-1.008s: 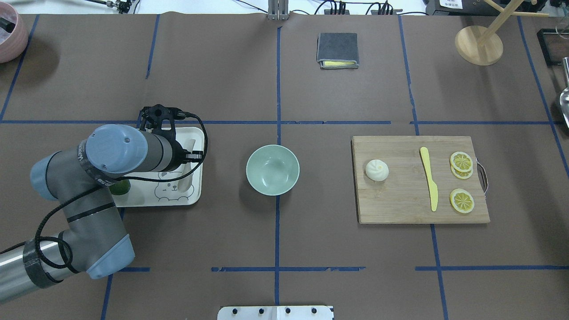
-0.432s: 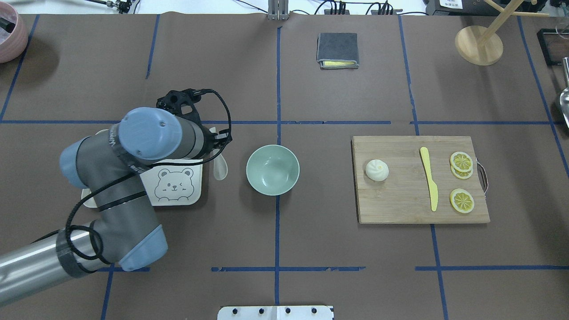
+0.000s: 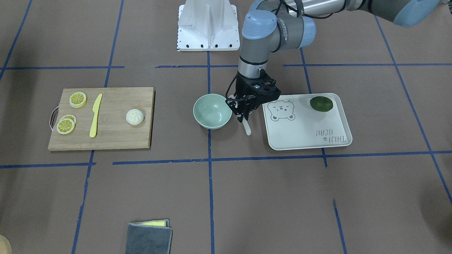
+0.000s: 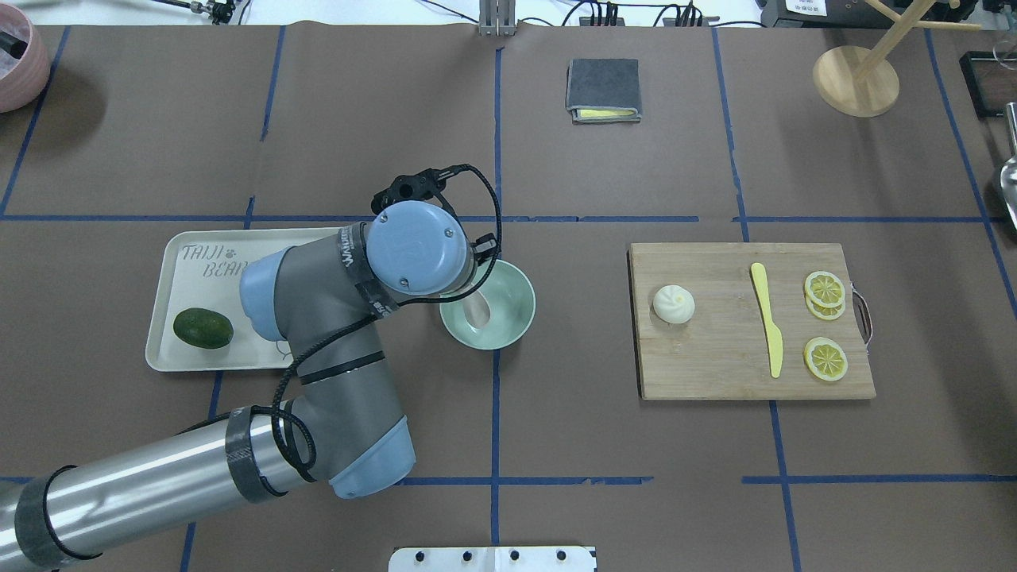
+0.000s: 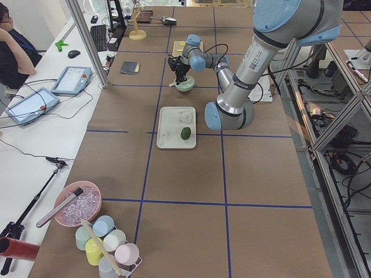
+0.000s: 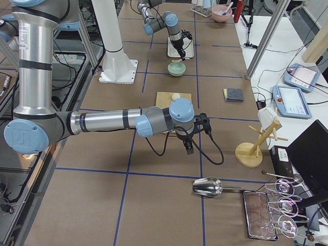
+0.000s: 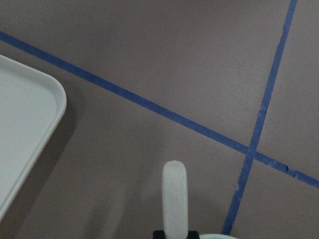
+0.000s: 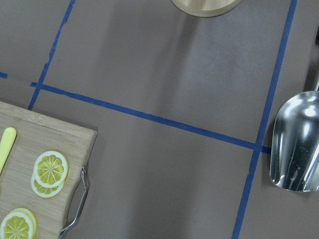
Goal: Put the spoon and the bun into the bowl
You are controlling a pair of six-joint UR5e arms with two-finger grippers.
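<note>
we log: spoon (image 3: 248,129), clamped in left jaws mid-frame, over rim of bowl (image 3: 212,112); bun (image 3: 135,116) on board (image 3: 106,137), left of frame; right jaws, we cannot tell.

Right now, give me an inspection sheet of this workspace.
Surface: brown paper table with a blue tape grid.
Job's things: spoon raised at the tray-side rim of the empty bowl; bun on the cutting board.
Clutter: yellow knife and lemon slices on the board; avocado on the tray; folded cloth; metal scoop; wooden stand.
Grippers: left gripper shut on the spoon; right gripper hovers past the board's handle end, state unclear.
Cables: black cable loops off the left wrist.
Surroundings: seated person at a side desk.
</note>
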